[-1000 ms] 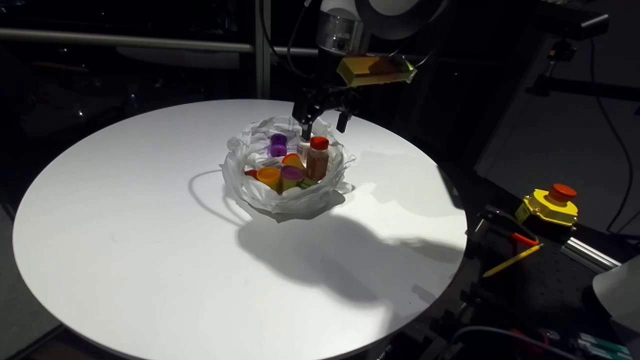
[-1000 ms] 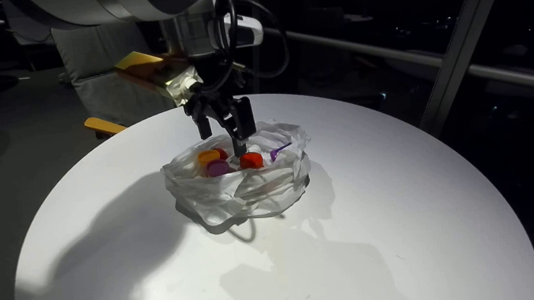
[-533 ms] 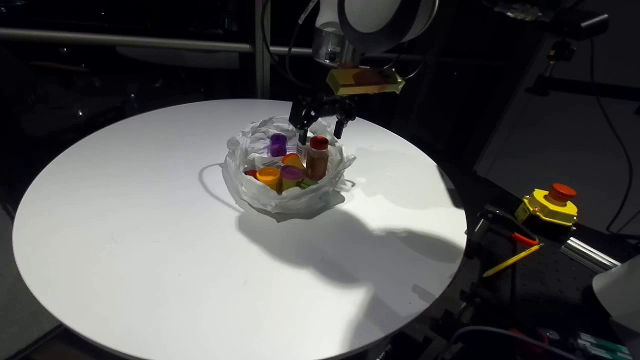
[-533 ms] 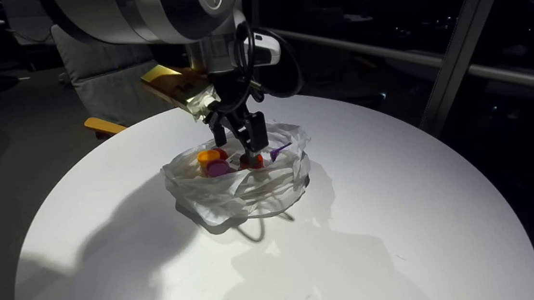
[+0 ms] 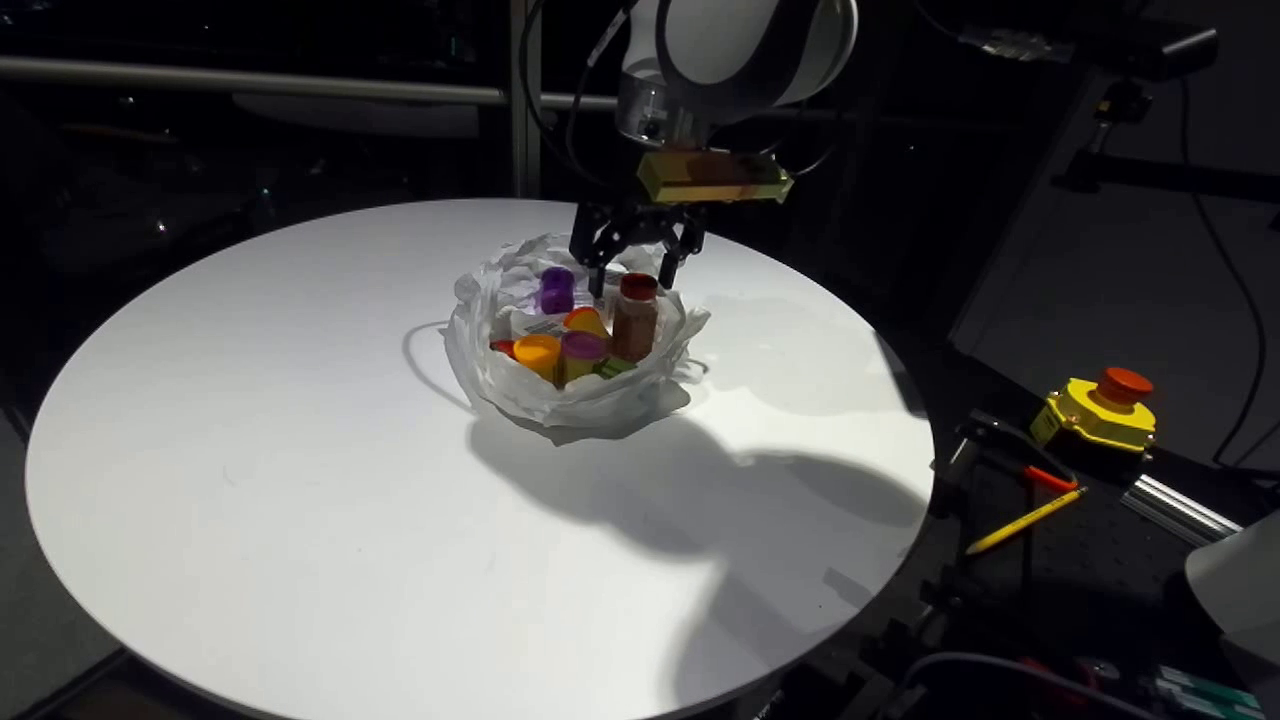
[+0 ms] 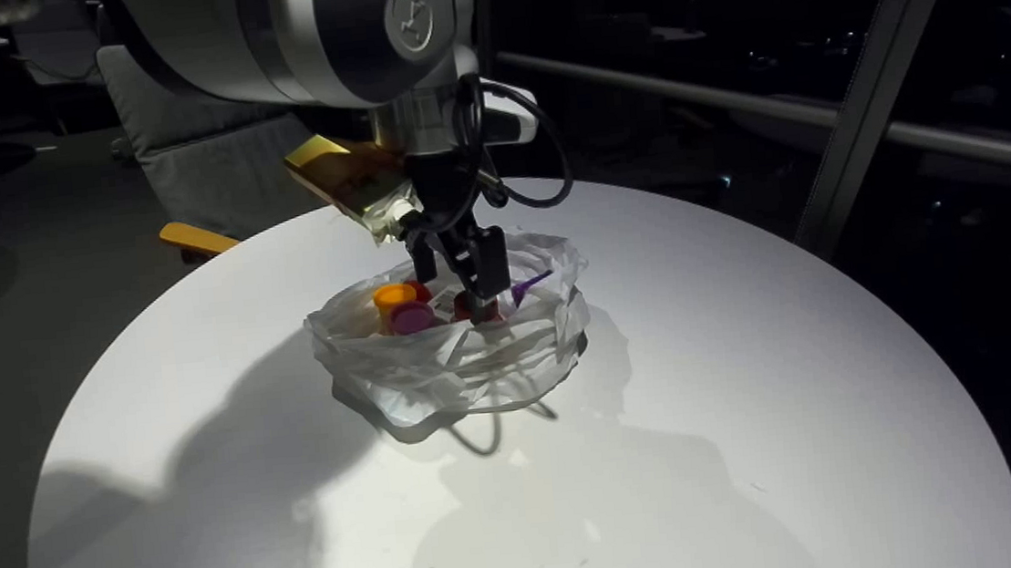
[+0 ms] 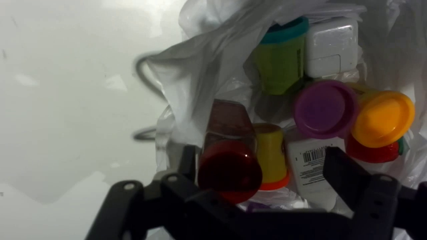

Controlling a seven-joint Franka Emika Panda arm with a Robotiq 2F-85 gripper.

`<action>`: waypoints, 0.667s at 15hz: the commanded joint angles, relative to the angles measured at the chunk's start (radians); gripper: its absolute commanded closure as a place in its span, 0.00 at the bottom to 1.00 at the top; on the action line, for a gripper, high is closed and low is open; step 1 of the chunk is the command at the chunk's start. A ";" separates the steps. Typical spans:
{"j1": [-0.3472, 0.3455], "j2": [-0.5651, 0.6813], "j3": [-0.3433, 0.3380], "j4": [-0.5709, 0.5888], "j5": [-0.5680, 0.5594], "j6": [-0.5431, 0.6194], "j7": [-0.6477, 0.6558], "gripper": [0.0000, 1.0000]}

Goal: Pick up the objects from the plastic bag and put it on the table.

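The crinkled plastic bag (image 5: 470, 330) sits bunched like a bowl on the round white table (image 5: 300, 520). Inside it stands a red-capped bottle (image 7: 230, 173), beside a yellow tub with an orange rim (image 7: 270, 153). A purple-lidded tub (image 7: 325, 110), an orange-lidded tub (image 7: 383, 118), a teal-rimmed tub (image 7: 282, 56), a white case (image 7: 332, 46), a barcoded white box (image 7: 310, 166) and a red piece (image 7: 372, 153) also lie in the bag. My gripper (image 5: 632, 280) is open over the bag. The bottle's cap stands between its fingers, close to the left finger (image 7: 187, 160) in the wrist view, without a grip.
A purple item (image 5: 557, 290) lies at the bag's far side in an exterior view. Off the table are a yellow-and-red device (image 5: 1100, 415), a pencil (image 5: 1025, 520) and a grey chair (image 6: 212, 172). The bag's crumpled rim (image 6: 447, 353) rises around the objects.
My gripper has come down and slightly sideways, so that its open fingers now straddle the bottle's red cap. The bag and the objects in it have stayed in place.
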 commanded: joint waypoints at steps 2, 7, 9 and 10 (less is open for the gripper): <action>0.036 0.012 -0.040 0.025 0.010 0.021 0.017 0.33; 0.059 0.006 -0.085 0.023 -0.001 0.018 0.061 0.73; 0.079 0.003 -0.113 0.024 -0.017 -0.001 0.089 0.76; 0.085 0.001 -0.120 0.025 -0.019 -0.010 0.095 0.76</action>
